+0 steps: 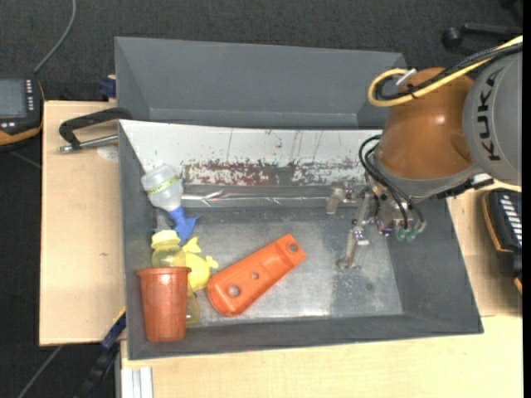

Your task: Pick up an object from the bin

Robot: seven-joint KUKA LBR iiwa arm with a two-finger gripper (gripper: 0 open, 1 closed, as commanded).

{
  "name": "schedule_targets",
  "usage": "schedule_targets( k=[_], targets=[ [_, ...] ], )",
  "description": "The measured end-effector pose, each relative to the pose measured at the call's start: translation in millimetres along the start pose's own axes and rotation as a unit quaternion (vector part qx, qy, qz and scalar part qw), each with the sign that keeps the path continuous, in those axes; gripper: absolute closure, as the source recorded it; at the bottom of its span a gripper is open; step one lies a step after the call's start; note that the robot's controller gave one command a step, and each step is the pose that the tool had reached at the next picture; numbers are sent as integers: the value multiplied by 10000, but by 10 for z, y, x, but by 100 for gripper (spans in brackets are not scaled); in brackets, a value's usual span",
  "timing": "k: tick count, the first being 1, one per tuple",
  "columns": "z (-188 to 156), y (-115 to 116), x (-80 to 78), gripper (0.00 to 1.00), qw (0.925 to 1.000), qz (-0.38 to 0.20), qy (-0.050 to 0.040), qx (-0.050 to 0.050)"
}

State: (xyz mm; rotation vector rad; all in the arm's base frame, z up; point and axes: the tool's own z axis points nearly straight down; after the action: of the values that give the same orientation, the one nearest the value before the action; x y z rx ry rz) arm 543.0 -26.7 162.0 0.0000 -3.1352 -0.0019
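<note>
One bin [249, 81] holds six loose things. At six o'clock lies one long orange block [253, 277]. Around eight o'clock stand one red-brown cup [164, 305], one yellow toy [201, 267] and one yellow-capped bottle [166, 252]. Toward ten o'clock are one blue piece [182, 220] and one clear plastic piece [163, 184].

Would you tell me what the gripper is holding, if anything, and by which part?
Nothing: the gripper stands open over bare floor of the bin, right of the orange block.
</note>
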Motion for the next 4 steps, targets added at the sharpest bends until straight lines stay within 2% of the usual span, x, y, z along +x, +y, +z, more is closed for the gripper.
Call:
schedule_targets(
  k=[1, 2, 3, 4],
  targets=[
    [-46, 0, -18, 0, 10000, -3, -43, 2],
    [392, 193, -222, 0, 9997, -227, -68, 6],
    [798, 491, 89, 0, 9990, -452, -39, -1],
    [874, 706, 86, 0, 9993, -364, -45, -4]
  ],
)
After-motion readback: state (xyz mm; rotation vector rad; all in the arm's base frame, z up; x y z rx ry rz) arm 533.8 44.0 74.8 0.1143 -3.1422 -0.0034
